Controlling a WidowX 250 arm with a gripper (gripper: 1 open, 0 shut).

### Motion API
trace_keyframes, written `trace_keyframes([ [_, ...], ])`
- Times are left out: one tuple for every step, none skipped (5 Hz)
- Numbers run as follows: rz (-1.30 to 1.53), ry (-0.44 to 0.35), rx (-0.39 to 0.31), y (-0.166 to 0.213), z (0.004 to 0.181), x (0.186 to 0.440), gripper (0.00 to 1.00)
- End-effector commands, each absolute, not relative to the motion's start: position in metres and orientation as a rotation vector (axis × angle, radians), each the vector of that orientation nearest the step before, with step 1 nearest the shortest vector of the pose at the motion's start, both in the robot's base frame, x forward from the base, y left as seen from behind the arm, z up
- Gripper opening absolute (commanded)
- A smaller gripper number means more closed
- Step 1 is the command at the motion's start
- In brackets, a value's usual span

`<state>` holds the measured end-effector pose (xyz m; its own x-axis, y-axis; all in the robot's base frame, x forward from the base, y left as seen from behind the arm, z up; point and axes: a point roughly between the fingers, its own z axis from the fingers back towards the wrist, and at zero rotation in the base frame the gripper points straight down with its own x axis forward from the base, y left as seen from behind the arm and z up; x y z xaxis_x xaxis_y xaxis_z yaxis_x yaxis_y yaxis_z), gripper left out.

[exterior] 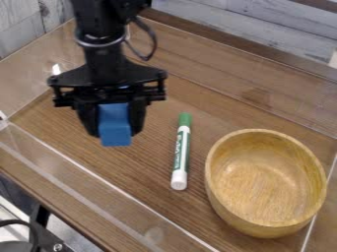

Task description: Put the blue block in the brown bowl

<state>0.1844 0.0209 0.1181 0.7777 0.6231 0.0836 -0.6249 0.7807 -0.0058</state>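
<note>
on brown wood, the end effector is closed around the blue block.

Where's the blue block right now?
In the camera view, the blue block is left of centre, held in the gripper, to the left of the green-and-white marker.

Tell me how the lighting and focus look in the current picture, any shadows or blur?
Camera view: light looks soft and even; the brown bowl has gentle shading inside; the black arm shows little detail; the marker's lettering is too small to read.
</note>
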Motion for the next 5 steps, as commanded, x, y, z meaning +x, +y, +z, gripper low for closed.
trace_keyframes([
  [0.652,-0.134,0.004,0.001,0.137,0.197,0.00],
  [0.629,-0.128,-0.017,-0.028,0.140,0.203,0.00],
  [0.624,-0.122,-0.037,-0.060,0.140,0.208,0.00],
  [0.589,-0.122,-0.063,-0.089,0.139,0.213,0.00],
  [0.558,-0.119,-0.064,-0.093,0.142,0.216,0.00],
])
